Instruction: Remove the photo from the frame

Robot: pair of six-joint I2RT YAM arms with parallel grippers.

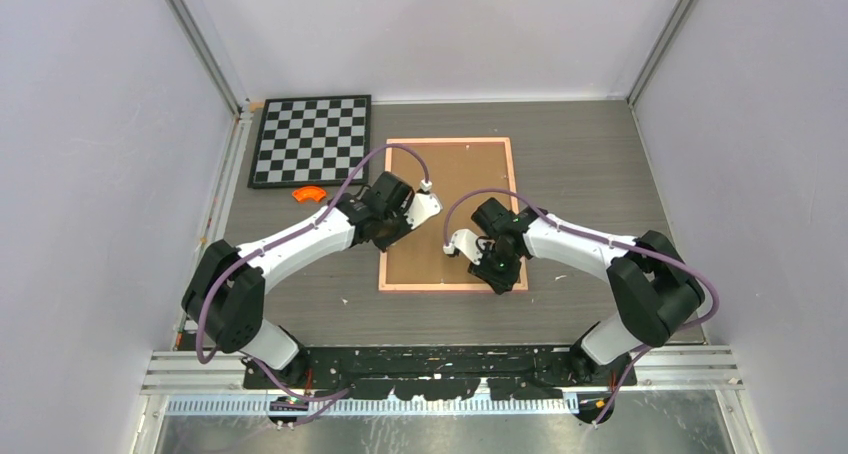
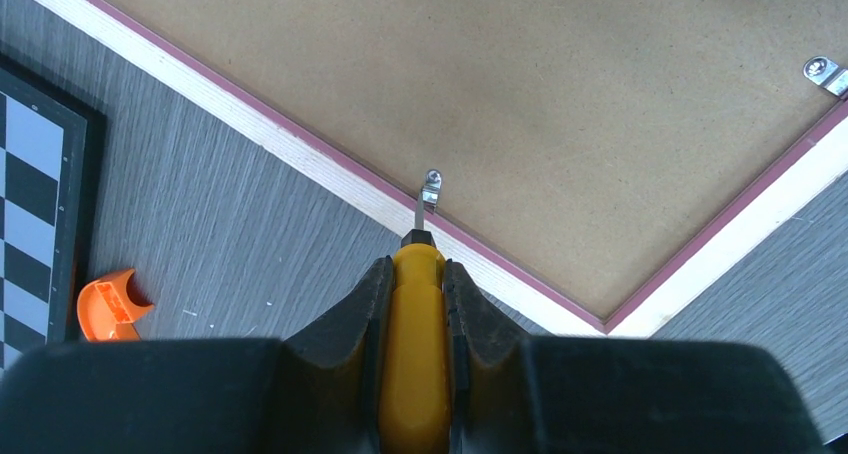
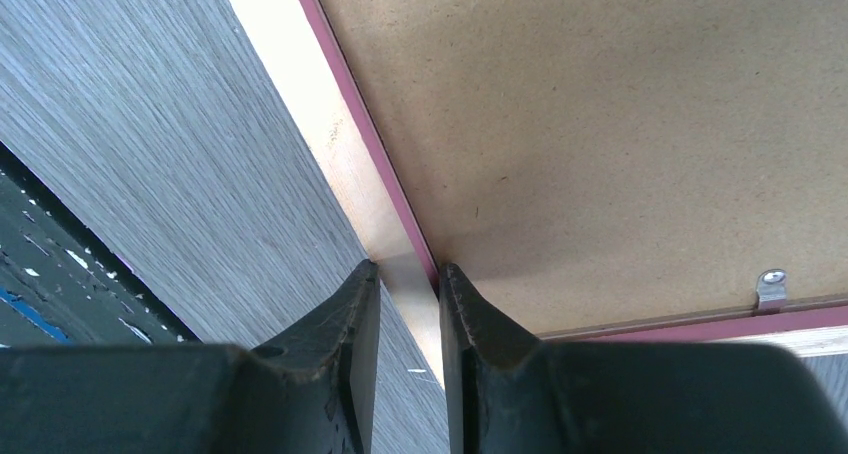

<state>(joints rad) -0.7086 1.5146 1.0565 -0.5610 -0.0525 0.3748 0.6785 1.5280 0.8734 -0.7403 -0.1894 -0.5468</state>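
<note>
The grey table (image 1: 600, 154) is carrying the frame (image 1: 470, 169), which is lying back-up with its brown fibreboard showing (the photo is not showing from this side). The chessboard (image 1: 310, 140) is sitting just off the frame's far-left corner. The left gripper (image 2: 415, 269) is hanging over the frame's left edge, pinching a yellow-handled screwdriver (image 2: 415, 354). The right gripper (image 3: 405, 279) is pinching the frame's pale rim by its near-right corner. An orange piece (image 2: 112, 304) is lying left of the frame. The screwdriver's tip is sitting right at a small metal clip (image 2: 431, 189) on the frame's left edge.
</note>
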